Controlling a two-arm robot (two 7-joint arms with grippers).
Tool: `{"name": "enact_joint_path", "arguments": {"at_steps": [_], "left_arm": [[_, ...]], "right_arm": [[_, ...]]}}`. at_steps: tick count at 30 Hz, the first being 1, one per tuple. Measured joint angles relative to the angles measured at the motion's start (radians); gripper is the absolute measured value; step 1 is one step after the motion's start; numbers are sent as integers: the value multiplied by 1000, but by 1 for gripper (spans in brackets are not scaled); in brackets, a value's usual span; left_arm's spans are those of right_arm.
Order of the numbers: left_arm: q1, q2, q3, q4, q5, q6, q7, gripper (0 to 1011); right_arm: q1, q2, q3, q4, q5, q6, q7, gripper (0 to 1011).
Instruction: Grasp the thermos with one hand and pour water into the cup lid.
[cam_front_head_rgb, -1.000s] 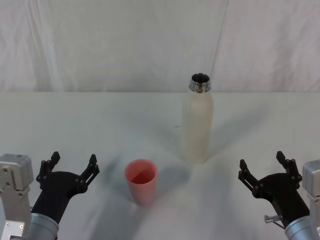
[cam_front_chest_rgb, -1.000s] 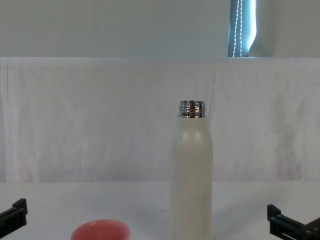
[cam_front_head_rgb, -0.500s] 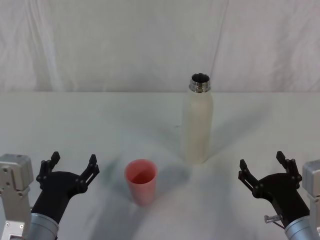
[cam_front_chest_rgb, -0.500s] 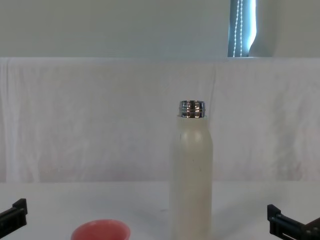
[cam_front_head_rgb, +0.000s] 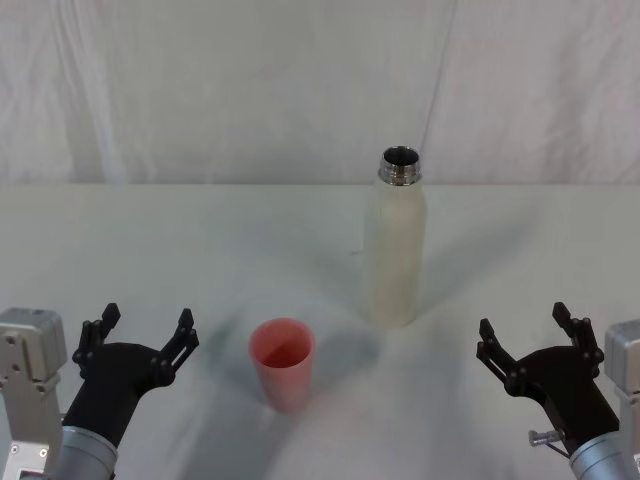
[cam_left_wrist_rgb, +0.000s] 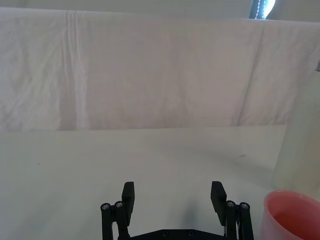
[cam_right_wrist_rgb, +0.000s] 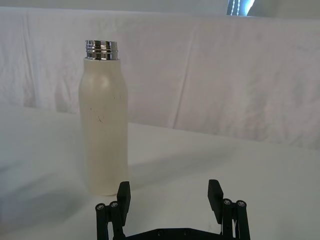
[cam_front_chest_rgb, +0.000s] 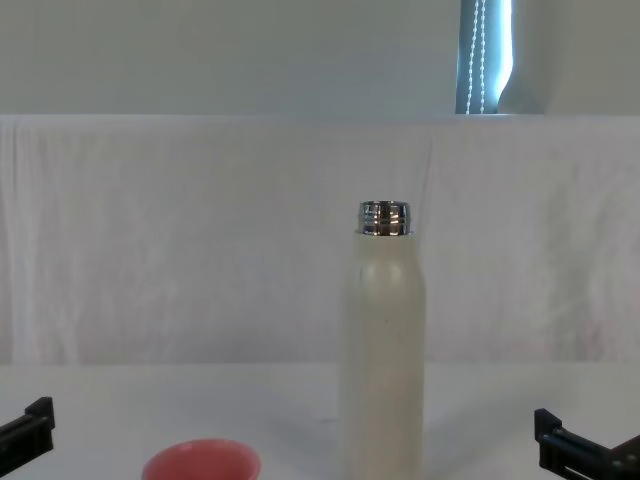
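The cream-white thermos (cam_front_head_rgb: 394, 250) stands upright and uncapped at the table's middle right, its steel neck showing; it also rises in the chest view (cam_front_chest_rgb: 384, 350) and the right wrist view (cam_right_wrist_rgb: 104, 130). Nearer and to its left sits the salmon-pink cup lid (cam_front_head_rgb: 282, 362), upright with its mouth up (cam_front_chest_rgb: 201, 462) (cam_left_wrist_rgb: 292, 216). My left gripper (cam_front_head_rgb: 142, 330) hovers open at the near left, to the left of the cup lid (cam_left_wrist_rgb: 173, 195). My right gripper (cam_front_head_rgb: 526, 328) hovers open at the near right, nearer than the thermos and to its right (cam_right_wrist_rgb: 169, 195). Neither holds anything.
A white cloth covers the table (cam_front_head_rgb: 180, 250) and hangs as a backdrop (cam_front_head_rgb: 250, 90) behind it. Open table surface lies between the grippers and around both objects.
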Motion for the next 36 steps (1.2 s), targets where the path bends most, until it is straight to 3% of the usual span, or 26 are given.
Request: {"name": "enact_joint_path", "arguments": {"at_steps": [21,29,36], "left_arm": [[0,0,0,0,0,0,0,1001],[0,0,0,0,0,0,0,1001],[0,0,0,0,0,0,0,1001]], "right_arm": [[-3,-5,7,0,7,-4,11,1001],[-2,-20,41,5,71,-5,92,1001],[40,-25,59,26,107,7,168,1001]]}}
